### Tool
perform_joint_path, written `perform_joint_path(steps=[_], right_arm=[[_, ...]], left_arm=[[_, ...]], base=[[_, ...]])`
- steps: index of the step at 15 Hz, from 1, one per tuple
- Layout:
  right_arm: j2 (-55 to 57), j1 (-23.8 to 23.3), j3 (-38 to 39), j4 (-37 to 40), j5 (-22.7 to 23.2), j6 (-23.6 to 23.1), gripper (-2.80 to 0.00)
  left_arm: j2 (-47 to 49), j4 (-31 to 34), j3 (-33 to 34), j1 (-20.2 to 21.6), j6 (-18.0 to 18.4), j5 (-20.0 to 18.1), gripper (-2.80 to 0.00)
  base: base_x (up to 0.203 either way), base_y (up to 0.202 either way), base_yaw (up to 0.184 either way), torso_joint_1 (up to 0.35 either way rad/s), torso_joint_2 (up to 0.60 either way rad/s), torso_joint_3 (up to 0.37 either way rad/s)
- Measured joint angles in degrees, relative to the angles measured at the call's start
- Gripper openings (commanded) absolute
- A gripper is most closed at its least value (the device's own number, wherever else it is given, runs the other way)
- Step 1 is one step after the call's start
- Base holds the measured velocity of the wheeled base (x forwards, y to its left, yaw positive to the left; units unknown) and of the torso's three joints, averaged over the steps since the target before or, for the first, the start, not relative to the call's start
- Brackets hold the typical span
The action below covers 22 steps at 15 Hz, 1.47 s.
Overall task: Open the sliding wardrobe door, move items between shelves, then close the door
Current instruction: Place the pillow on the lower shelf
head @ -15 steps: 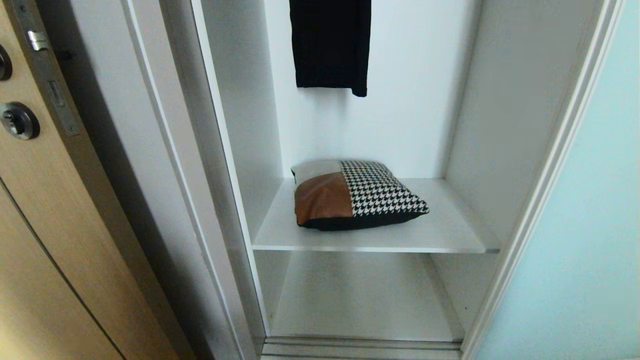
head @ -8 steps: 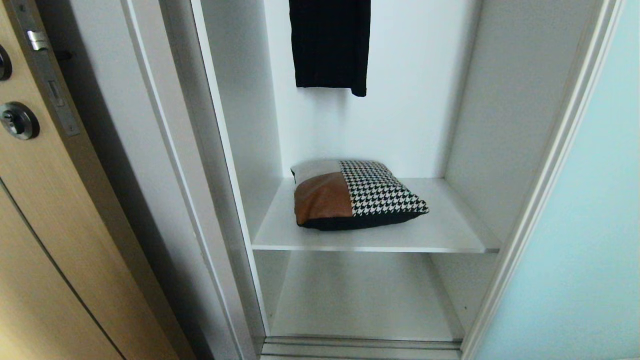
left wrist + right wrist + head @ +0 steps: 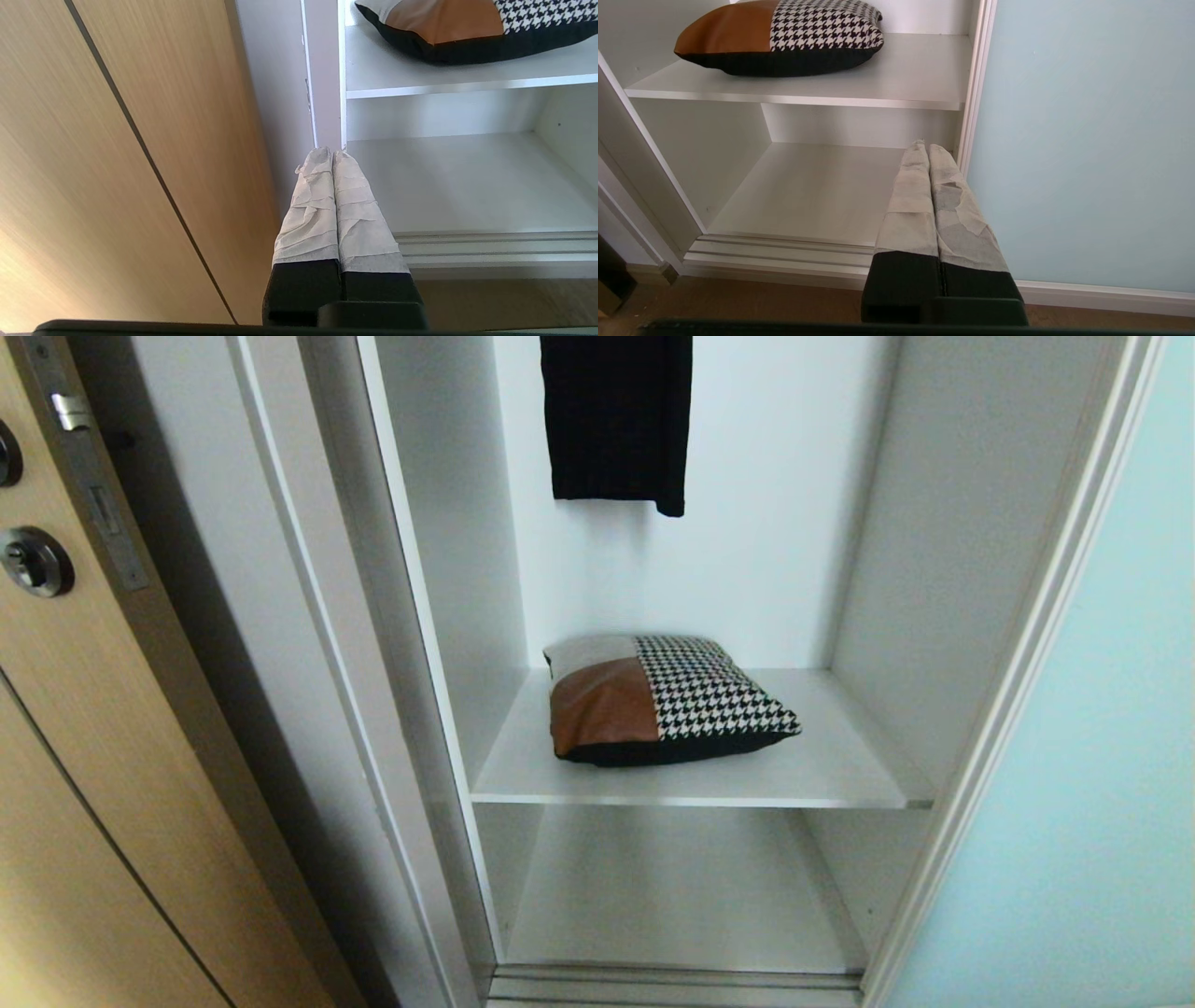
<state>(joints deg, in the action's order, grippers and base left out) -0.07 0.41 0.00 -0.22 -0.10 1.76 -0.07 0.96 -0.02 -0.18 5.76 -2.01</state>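
The cushion (image 3: 658, 700), judged soft and light on the upper shelf (image 3: 840, 775), is best taken at its near black edge; both tools (image 3: 332, 156) (image 3: 927, 149) are pressed shut, empty.

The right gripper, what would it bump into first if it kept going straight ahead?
Probably the lower shelf of the wardrobe. The shut right gripper points into that bare compartment, close beside the wardrobe's right frame. Depth is hard to judge, so it might brush that frame first.

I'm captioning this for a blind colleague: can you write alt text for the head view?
A patchwork cushion lies on the upper shelf of an open white wardrobe, with a bare lower shelf beneath. A black garment hangs above; an aqua wall stands right, a wooden door left.
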Motion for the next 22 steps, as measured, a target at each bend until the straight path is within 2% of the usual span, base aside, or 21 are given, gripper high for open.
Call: perform_joint_path(steps=[7,10,12,15,17,19,22], right_arm=[[0.00,0.00,0.00,-0.02,0.00,0.00,-2.80],[0.00,0.00,0.00,0.00,-0.01,-0.02,-2.80],[0.00,0.00,0.00,0.00,0.02,0.00,-2.80],[0.00,0.00,0.00,0.00,0.00,-0.02,-2.80],[0.00,0.00,0.00,0.00,0.02,0.00,-2.80],[0.00,0.00,0.00,0.01,0.00,-0.01,-2.80],[0.00,0.00,0.00,0.01,0.00,0.00,-2.80]], left_arm=[[0.07,-0.08,0.00,0.00,-0.40,0.22,-2.80],[0.34,3.30,-2.47,0.00,-0.39,-0.71,-2.80],[2.63,5.46,-9.23,0.00,-1.36,-3.51,-2.80],[14.73,7.22,-21.90,-0.03,-7.41,-9.38,-2.80],[26.84,7.45,-30.72,-0.08,-11.61,-13.98,-2.80],[39.56,7.52,-39.00,-0.44,-14.26,-18.45,-2.80],[58.65,7.55,-51.45,-2.59,-19.02,-22.81,-2.80]], base=[[0.000,0.000,0.000,0.000,0.00,0.000],[0.000,0.000,0.000,0.000,0.00,0.000],[0.000,0.000,0.000,0.000,0.00,0.000],[0.000,0.000,0.000,0.000,0.00,0.000],[0.000,0.000,0.000,0.000,0.00,0.000],[0.000,0.000,0.000,0.000,0.00,0.000],[0.000,0.000,0.000,0.000,0.00,0.000]])
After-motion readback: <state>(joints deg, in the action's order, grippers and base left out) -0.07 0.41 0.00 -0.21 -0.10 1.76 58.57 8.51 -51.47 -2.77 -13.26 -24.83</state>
